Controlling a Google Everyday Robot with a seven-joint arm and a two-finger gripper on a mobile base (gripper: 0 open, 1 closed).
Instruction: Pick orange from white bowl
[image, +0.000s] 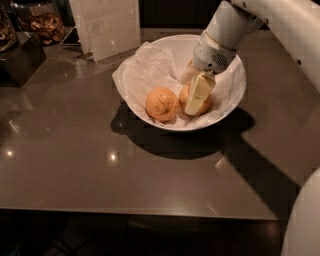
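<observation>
Camera view showed the end effector (194, 96) low inside the white bowl (234, 87) on the counter (100, 165), placed around the right orange (183, 95) so it could grab it, but I could not tell if it squeezed.

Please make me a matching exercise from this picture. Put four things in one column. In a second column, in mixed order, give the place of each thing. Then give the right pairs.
Column one:
1. hand
2. left orange
3. white bowl
4. printed card

Column two:
A. standing upright behind the bowl
B. down inside the bowl, at the right orange
C. lying clear of the hand, on the white paper
D. resting on the dark table, holding two oranges

Pairs: 1-B, 2-C, 3-D, 4-A
</observation>
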